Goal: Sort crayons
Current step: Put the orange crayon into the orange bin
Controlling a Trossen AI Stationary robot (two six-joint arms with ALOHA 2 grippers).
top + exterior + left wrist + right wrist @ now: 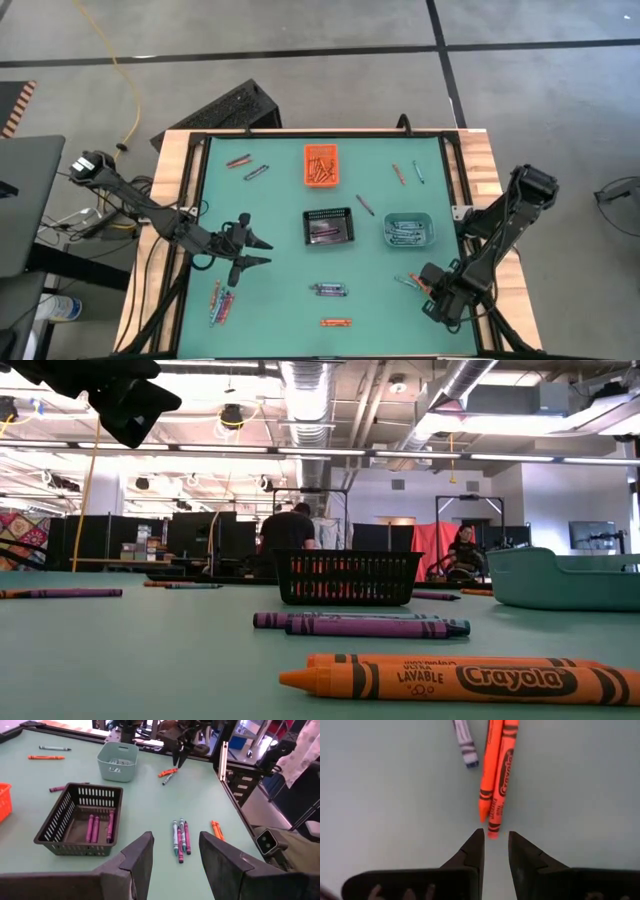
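Observation:
Crayons lie scattered on the green table (280, 320). Two orange crayons (496, 775) lie side by side with a blue-grey one (464, 742) beside them, near the right edge. My right gripper (495, 836) points straight down over the near ends of the orange pair, open by a narrow gap, nothing between its fingers; it also shows in the left wrist view (179, 762). My left gripper (175, 845) hovers open over the table's left half (262, 253), touching nothing. A small group of purple and teal crayons (180, 837) lies ahead of it.
An orange bin (320, 165), a black mesh bin (329, 227) holding purple crayons and a teal bin (409, 231) stand mid-table. Loose crayons lie at the far left (247, 166), far right (408, 172), near left (220, 300) and near edge (336, 323).

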